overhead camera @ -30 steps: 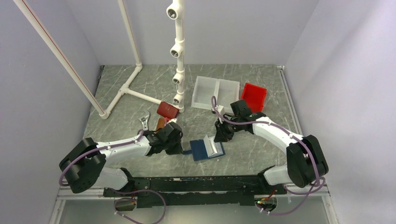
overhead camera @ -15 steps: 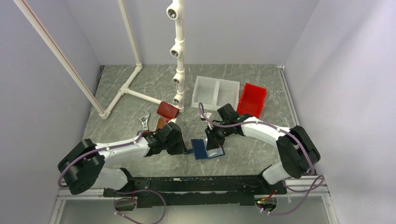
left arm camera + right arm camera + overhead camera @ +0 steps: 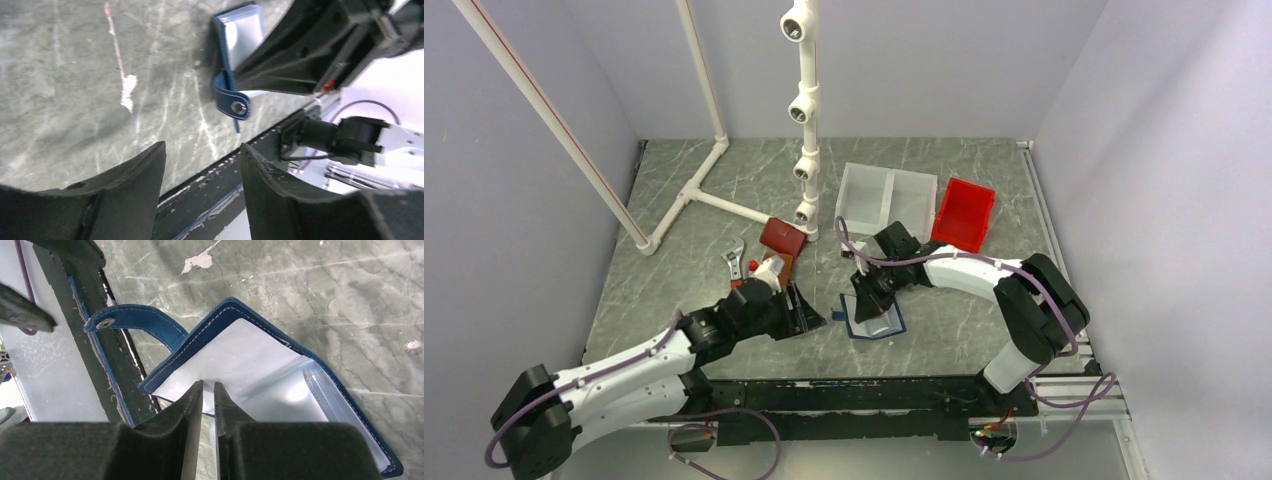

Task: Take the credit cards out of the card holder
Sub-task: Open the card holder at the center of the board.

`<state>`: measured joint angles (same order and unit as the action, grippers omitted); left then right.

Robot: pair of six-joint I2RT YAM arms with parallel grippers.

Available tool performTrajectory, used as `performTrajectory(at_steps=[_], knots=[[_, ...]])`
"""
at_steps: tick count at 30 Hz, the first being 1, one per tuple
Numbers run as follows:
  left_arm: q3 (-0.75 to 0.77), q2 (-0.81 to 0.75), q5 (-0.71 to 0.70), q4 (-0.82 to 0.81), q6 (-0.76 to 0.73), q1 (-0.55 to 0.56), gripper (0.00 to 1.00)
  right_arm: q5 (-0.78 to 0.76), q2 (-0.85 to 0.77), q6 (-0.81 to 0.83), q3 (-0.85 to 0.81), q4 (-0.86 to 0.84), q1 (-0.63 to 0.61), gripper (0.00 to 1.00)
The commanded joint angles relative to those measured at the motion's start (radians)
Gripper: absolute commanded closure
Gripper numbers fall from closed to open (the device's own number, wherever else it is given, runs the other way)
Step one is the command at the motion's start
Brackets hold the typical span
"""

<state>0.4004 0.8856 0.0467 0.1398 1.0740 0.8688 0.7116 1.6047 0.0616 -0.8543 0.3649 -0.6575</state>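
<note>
A: Where do your grippers stand?

B: My left gripper (image 3: pixel 202 150) has its fingers well apart and nothing between them. It hangs low over the table (image 3: pixel 75 75), near the strap (image 3: pixel 235 102) but not touching it. My right gripper (image 3: pixel 207 385) is all but together, only a thin slit showing, with its tips down on the pale inside of the holder (image 3: pixel 250 350). I judge it is pinning the holder flat rather than nipping anything (from my wrist view I cannot tell for sure).

A: And the holder itself?

B: It lies open on the table between my two arms, toward the near edge. The blue cover is down, and the strap curls up on the left arm's side with its snap undone.

A: So how much is done?

B: The opening is — flap free, pages bared. The real job is not begun, as far as I see. I can make out no card lying beside the holder, and neither gripper carries one. At one end of the spread I see clear sleeves (image 3: pixel 325 390), but whether cards sit in them, or how many, I cannot make out.

A: What is left, then?

B: All the cards — find an edge, draw one out of its sleeve, set it down, and repeat until the holder is bare.
</note>
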Motion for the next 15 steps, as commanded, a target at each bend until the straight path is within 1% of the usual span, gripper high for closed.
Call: performTrajectory(at_steps=[1,3,5,7,9,11,13,14,15], knots=[[-0.062,-0.104,0.067,-0.181,0.016,-0.002,0.37,-0.017,0.018,0.016,-0.050,-0.004,-0.008,0.82],[-0.080,-0.126,0.088,-0.264,0.015,-0.001,0.36,-0.022,0.034,0.022,-0.053,0.001,-0.008,0.82],[-0.086,-0.110,0.115,-0.344,0.013,-0.002,0.36,-0.020,0.054,0.026,-0.061,0.008,-0.009,0.82],[-0.079,-0.069,0.141,-0.434,0.012,0.001,0.38,-0.016,0.073,0.032,-0.073,0.020,-0.010,0.82],[-0.067,-0.009,0.159,-0.506,0.008,0.012,0.41,-0.015,0.082,0.040,-0.085,0.032,-0.009,0.82],[-0.042,0.060,0.161,-0.552,0.002,0.034,0.48,-0.014,0.081,0.051,-0.092,0.042,-0.010,0.82],[-0.013,0.132,0.160,-0.582,-0.010,0.059,0.57,-0.014,0.073,0.062,-0.097,0.051,-0.008,0.82],[0.004,0.170,0.157,-0.589,-0.016,0.070,0.64,-0.012,0.068,0.067,-0.100,0.055,-0.006,0.82],[0.020,0.203,0.154,-0.591,-0.022,0.078,0.68,-0.007,0.063,0.071,-0.102,0.059,-0.002,0.82]])
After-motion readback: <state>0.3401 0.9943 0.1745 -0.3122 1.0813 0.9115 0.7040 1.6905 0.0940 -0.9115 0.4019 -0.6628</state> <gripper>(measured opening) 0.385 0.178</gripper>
